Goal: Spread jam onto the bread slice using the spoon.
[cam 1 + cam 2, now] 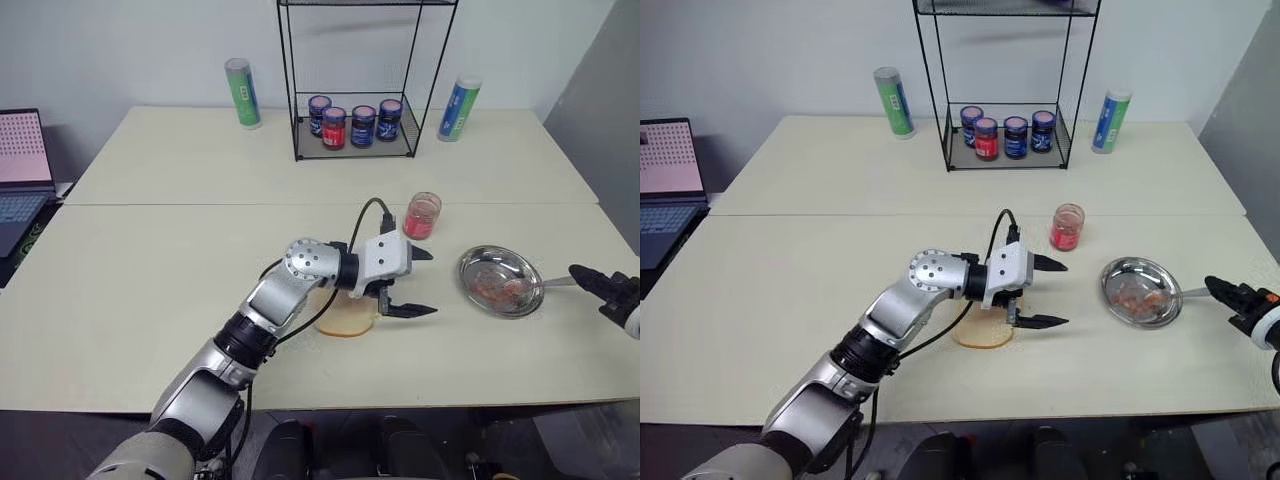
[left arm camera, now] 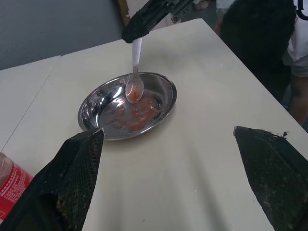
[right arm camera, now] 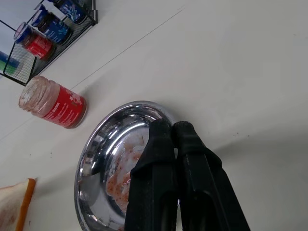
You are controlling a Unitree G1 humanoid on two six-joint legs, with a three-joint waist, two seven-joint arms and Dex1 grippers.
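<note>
- Left eye view: the left gripper (image 1: 418,284) is hovering over the cream table (image 1: 150,290), its two black fingers spread wide and holding nothing. The bread slice (image 1: 345,315) is lying flat beneath the wrist, partly hidden by it. The jam jar (image 1: 421,215) is standing at 1 o'clock from the bread. The steel dish (image 1: 500,281), smeared with red jam, is sitting at 3 o'clock from the bread. The right gripper (image 1: 585,280) is pinching the spoon (image 1: 556,283) by its handle at the dish's 3 o'clock rim. A wire rack (image 1: 355,125) of four dark-lidded jars is standing at the table's 12 o'clock edge.
- Left wrist view: the spread fingers (image 2: 72,178) are framing the dish (image 2: 163,108); the spoon bowl (image 2: 134,89), coated with jam, is resting inside it.
- Right wrist view: the pressed-together fingers (image 3: 183,183) are covering part of the dish (image 3: 103,139); the jar (image 3: 53,102) is standing near the dish, and a corner of bread (image 3: 14,202) is showing.
</note>
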